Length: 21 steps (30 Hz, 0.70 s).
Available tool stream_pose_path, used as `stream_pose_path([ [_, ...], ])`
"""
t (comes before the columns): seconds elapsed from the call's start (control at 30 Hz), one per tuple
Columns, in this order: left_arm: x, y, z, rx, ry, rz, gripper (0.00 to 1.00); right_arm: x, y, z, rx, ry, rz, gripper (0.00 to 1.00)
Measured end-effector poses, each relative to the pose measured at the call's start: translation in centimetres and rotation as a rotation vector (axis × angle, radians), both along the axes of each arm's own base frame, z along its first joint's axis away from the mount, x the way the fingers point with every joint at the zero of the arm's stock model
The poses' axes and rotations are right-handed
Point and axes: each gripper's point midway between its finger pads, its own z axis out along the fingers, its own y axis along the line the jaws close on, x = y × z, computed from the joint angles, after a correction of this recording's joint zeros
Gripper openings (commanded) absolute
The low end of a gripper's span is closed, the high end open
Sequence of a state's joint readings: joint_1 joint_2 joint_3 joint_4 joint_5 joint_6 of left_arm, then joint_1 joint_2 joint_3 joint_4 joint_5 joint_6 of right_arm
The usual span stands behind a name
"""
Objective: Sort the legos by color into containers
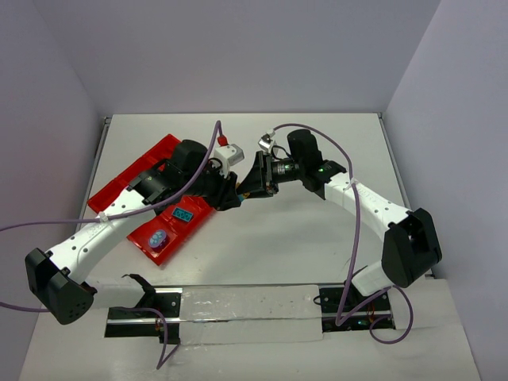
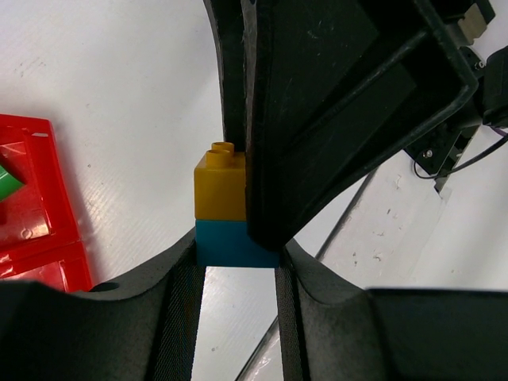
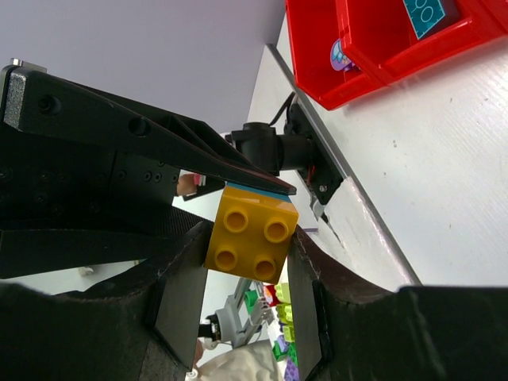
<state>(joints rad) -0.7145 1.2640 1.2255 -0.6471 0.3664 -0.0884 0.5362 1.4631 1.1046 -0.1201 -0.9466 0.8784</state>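
White table [image 1: 302, 230], red tray [image 1: 139, 163], lilac walls [image 1: 238, 48]

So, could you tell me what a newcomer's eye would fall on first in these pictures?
Most likely the two grippers meeting nose to nose above the middle of the table, each clamped on half of one small stack. The left gripper holds the teal brick, and the right gripper holds the yellow brick joined to it. After that, the glossy red tray lying askew at the left, partly under the left arm.
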Motion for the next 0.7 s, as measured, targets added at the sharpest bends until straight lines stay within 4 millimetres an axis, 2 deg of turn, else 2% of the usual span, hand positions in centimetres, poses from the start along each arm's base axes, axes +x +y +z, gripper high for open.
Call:
stream_pose_path([
  [0.03,0.0,0.0,0.0,0.002,-0.001,0.003,0.59,0.0,0.0,0.0,-0.001,-0.002,-0.001,0.11],
  [0.07,0.1,0.0,-0.1,0.005,-0.001,0.007,0.67,0.1,0.0,0.0,-0.001,-0.004,-0.002,0.11],
  [0.1,0.1,0.1,-0.1,0.009,-0.001,0.015,0.70,0.1,0.0,-0.1,-0.002,-0.009,-0.001,0.11],
  [0.13,0.2,0.2,-0.2,0.015,0.002,0.025,0.81,0.1,0.0,-0.1,-0.002,-0.012,0.000,0.10],
  [0.33,0.3,0.7,-0.6,0.035,0.012,0.051,0.84,0.1,0.0,-0.2,-0.003,-0.021,0.003,0.10],
  [0.5,0.1,0.5,-0.5,0.023,0.030,0.058,0.80,0.1,0.0,-0.2,-0.003,-0.023,0.003,0.10],
  [0.7,0.1,-0.4,0.6,-0.058,0.064,0.053,0.81,0.0,-0.1,-0.4,-0.003,-0.020,0.004,0.10],
])
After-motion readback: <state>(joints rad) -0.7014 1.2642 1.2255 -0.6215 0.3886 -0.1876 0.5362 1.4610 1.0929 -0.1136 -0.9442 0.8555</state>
